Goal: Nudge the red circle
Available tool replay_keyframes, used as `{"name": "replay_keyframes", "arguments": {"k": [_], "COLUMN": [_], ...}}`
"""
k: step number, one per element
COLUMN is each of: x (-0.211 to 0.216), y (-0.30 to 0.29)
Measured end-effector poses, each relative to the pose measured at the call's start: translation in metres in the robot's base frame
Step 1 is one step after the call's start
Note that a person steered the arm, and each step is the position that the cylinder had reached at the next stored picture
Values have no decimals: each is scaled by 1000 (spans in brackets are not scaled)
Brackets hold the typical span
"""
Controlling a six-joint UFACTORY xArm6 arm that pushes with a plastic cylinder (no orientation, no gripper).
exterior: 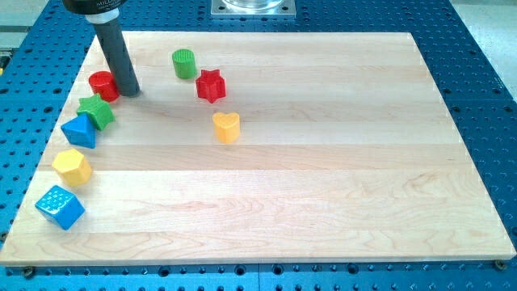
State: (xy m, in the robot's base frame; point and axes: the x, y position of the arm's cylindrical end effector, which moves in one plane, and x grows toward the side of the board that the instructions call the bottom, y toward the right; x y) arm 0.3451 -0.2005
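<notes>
I see the red circle near the top-left corner of the wooden surface. My tip rests just beside the red circle, on its right side in the view, touching or almost touching it. The tool is a plain rod with nothing to open or close. Just below the red circle sits the green star, then the blue triangle. Right of the red circle, well apart, stand the green cylinder and red star.
</notes>
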Motion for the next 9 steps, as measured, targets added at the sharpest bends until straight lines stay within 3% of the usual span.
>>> {"name": "replay_keyframes", "arguments": {"k": [3, 7, 9], "x": [0, -2, -2], "y": [42, 41, 13]}}
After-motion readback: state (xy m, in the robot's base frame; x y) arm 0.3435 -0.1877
